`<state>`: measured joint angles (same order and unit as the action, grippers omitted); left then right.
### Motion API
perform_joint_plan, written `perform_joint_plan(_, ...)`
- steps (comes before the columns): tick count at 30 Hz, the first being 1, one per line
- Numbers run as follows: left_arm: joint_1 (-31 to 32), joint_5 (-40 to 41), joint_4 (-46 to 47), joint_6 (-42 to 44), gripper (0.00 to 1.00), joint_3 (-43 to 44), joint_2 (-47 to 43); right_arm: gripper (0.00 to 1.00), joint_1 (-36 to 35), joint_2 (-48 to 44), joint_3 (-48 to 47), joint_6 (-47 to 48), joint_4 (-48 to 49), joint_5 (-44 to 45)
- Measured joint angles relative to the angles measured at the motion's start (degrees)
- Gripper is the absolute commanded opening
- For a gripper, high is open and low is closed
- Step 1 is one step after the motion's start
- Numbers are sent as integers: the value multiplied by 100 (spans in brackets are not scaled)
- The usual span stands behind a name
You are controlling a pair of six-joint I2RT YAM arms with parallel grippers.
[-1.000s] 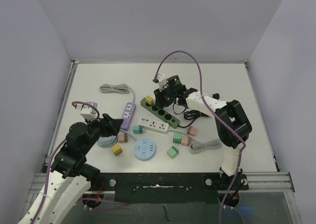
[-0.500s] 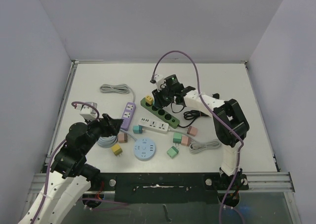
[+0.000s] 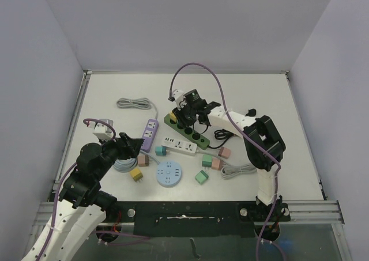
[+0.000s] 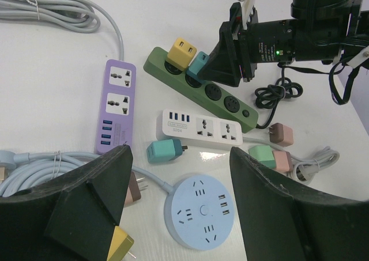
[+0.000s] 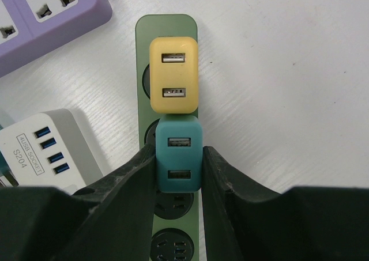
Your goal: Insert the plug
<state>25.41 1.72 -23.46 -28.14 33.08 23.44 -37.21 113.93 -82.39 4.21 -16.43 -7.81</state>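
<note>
In the right wrist view, my right gripper (image 5: 179, 155) is shut on a teal plug (image 5: 179, 169). It holds the plug over the second socket of the green power strip (image 5: 167, 27), right against a yellow plug (image 5: 174, 75) that sits in the end socket. The plug's prongs are hidden. The left wrist view shows the same teal plug (image 4: 198, 64) on the green strip (image 4: 225, 104), at the tip of the right gripper (image 4: 219, 60). My left gripper (image 4: 179, 167) hangs open and empty above the table, near a round blue socket (image 4: 202, 210).
A white strip (image 3: 179, 146) and a purple strip (image 3: 150, 133) lie near the green strip (image 3: 193, 133). Loose plugs, teal (image 4: 165, 150), pink (image 4: 281, 134), green (image 3: 202, 177) and yellow (image 3: 136, 174), lie scattered around. A coiled grey cable (image 3: 134, 103) lies at the back left and a black cord (image 3: 228, 133) to the right.
My right gripper has moved left along the green strip with the teal plug, up to the yellow plug. The left arm has stayed still.
</note>
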Motion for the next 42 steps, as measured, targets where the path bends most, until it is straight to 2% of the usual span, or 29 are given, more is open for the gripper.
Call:
perform_joint_plan(3,0,0,0,0,67,0,-2,1,-33,2,7,-7,9,85)
perform_joint_plan(7,0,0,0,0,67,0,-2,20,-37,2,-26,-76,-35,101)
perform_joint_plan(13,0,0,0,0,67,0,2,38,-37,31,-247,-243,-372,109)
perform_joint_plan(19,0,0,0,0,67,0,4,46,-37,39,-498,-496,-881,114)
perform_joint_plan(24,0,0,0,0,67,0,2,45,-37,149,-909,-533,-1134,111)
perform_joint_plan(28,0,0,0,0,67,0,-2,39,-37,328,-1097,-531,-1235,118)
perform_joint_plan(31,0,0,0,0,67,-4,-15,30,-37,522,-1145,-527,-1375,146)
perform_joint_plan(35,0,0,-2,-4,67,-26,-28,8,-42,647,-1207,-466,-1499,186)
perform_joint_plan(37,0,0,-4,-4,67,-33,-31,0,-72,662,-1233,-461,-1530,236)
perform_joint_plan(42,0,0,-4,-13,67,-35,-42,0,-109,719,-1311,-413,-1606,396)
